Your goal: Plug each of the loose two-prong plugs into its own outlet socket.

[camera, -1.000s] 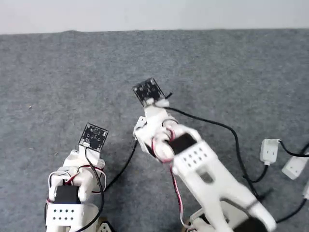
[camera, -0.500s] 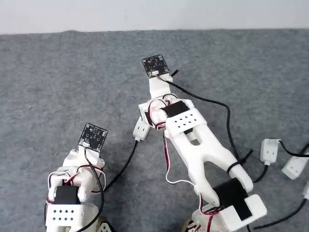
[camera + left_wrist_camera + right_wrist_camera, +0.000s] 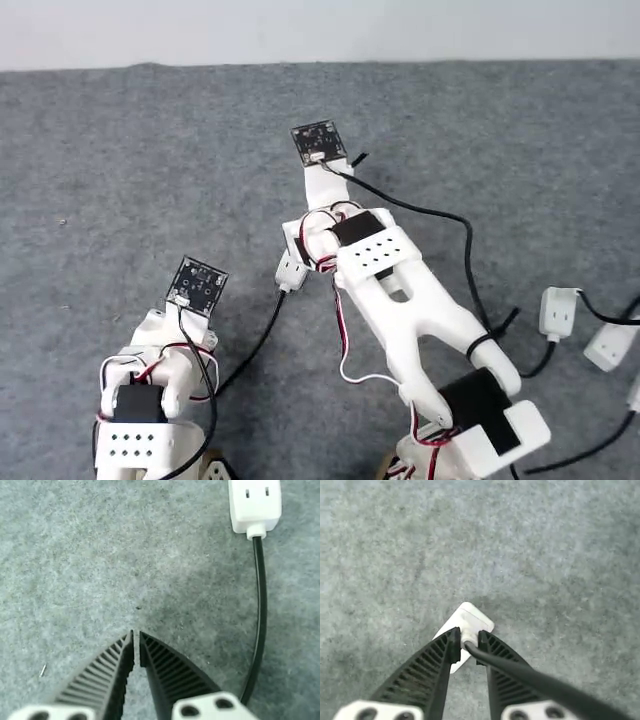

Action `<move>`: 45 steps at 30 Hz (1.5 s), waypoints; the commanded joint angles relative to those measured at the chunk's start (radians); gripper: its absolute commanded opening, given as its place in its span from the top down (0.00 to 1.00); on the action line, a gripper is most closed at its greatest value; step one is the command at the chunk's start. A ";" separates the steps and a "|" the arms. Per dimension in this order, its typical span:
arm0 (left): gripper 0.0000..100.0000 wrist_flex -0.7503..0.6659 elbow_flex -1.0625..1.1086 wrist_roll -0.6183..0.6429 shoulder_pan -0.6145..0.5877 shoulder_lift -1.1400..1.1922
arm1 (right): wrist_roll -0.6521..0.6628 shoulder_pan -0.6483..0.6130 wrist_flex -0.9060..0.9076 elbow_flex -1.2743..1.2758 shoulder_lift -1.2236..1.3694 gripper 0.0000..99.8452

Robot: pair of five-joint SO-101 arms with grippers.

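Right wrist view — right hand (image 3: 468,633) pinches white plug (image 3: 470,617), prongs hidden.

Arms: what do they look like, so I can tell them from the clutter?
The left arm and right arm are white plastic with black motors, red-and-white wires and a black square camera board at the wrist. Gripper fingers are black and ribbed.
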 commanded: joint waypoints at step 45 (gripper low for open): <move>0.99 -0.018 -0.012 -0.011 -0.003 -0.009 | 0.051 -0.013 0.022 0.071 -0.162 0.99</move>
